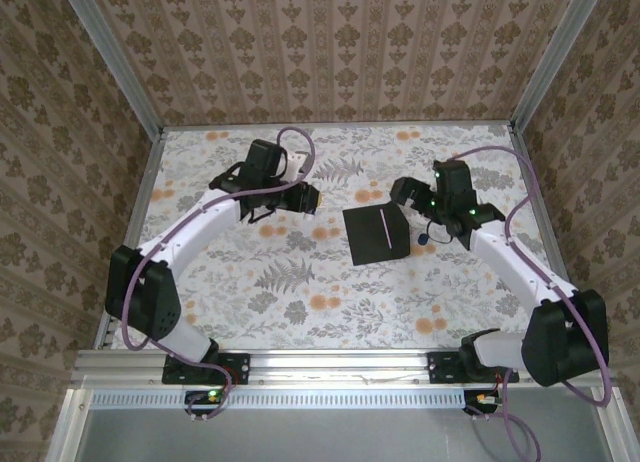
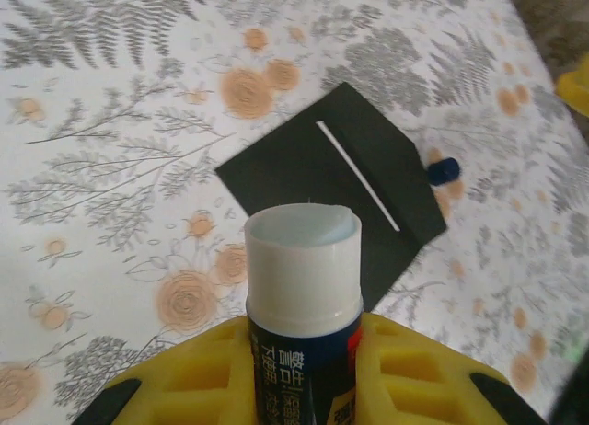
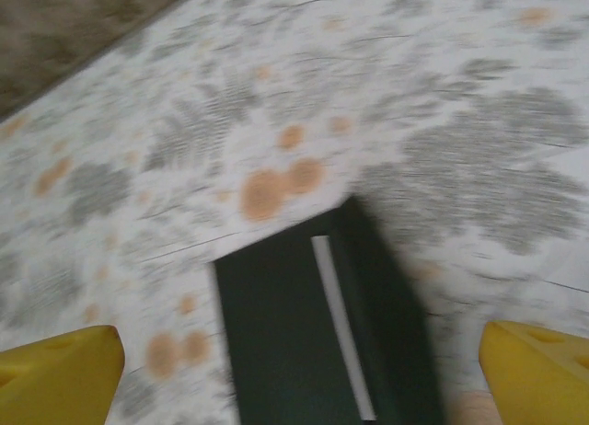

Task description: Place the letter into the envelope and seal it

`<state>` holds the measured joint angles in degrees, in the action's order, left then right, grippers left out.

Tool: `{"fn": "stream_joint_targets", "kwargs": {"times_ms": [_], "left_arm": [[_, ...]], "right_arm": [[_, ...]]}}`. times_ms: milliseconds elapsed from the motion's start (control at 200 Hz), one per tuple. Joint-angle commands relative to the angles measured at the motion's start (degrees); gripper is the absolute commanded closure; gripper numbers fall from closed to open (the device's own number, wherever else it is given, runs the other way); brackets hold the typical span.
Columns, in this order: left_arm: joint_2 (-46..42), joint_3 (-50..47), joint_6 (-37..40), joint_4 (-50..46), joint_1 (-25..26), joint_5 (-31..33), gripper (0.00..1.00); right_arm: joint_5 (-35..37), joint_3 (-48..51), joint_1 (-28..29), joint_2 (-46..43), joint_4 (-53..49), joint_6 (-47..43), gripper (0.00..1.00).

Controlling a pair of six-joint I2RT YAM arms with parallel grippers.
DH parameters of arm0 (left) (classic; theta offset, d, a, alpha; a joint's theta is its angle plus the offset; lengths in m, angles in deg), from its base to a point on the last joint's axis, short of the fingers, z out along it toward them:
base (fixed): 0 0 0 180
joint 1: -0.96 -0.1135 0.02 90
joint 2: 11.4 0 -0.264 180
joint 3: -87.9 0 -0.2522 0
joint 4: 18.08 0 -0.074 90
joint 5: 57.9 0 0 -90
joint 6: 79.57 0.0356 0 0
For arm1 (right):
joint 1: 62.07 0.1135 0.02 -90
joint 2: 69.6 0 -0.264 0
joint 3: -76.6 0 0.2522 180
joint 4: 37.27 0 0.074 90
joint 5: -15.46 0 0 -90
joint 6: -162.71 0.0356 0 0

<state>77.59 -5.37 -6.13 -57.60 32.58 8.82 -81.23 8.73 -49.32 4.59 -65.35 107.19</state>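
the uncapped glue stick sits clamped in the left gripper, near the envelope on its left, tip toward it; a sliver of the letter shows along the envelope's near-to-far flap line; the right gripper, jaws wide apart, hovers by its far-right corner.

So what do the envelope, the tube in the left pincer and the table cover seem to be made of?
The envelope: matte black paper or thin card, lying flat with crisp edges. The tube: smooth plastic, white collar slightly glossy, printed dark label. The table cover: floral printed sheet, probably vinyl or cloth; the look leaves it open.
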Motion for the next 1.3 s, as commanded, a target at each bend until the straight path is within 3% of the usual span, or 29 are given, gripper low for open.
{"fn": "stream_joint_targets", "kwargs": {"times_ms": [0, 165, 315, 590, 750, 995, 1135, 1295], "left_arm": [[-3.7, -1.72, -4.53, 2.54, 1.84, 7.92, 0.95], [-6.45, -6.03, -9.16, 9.37, 1.87, 8.15, 0.96], [-7.59, -7.22, -10.12, 12.51, 1.79, 6.59, 0.97], [-8.87, -12.08, -9.38, 27.98, -2.92, -17.17, 0.93], [-9.53, -12.77, -10.57, 31.76, -5.07, -23.15, 0.92], [-9.63, -15.93, -19.45, 43.77, -7.01, -25.8, 0.91], [-9.02, -18.19, -25.97, 51.38, -7.18, -25.18, 0.92], [-8.99, -18.5, -28.55, 50.5, -7.11, -21.48, 0.95]], "right_arm": [[-20.88, -4.62, -0.09, 3.71, 5.0, -2.34, 0.0], [-38.39, -7.31, 0.45, 9.29, 10.79, -1.1, 0.0], [-47.25, -8.3, 2.85, 12.19, 12.57, -1.95, 0.0], [-53.12, -7.64, 6.96, 13.05, 16.24, -1.96, 0.03], [-52.55, -8.04, 8.29, 12.97, 16.61, -2.22, 0.04], [-46.83, -8.83, 10.96, 13.08, 17.31, -2.6, 0.08], [-39.3, -11.01, 12.91, 12.37, 12.92, -5.25, 0.13], [-26.67, -13.65, 15.78, 10.64, 5.94, -9.17, 0.17]]}}
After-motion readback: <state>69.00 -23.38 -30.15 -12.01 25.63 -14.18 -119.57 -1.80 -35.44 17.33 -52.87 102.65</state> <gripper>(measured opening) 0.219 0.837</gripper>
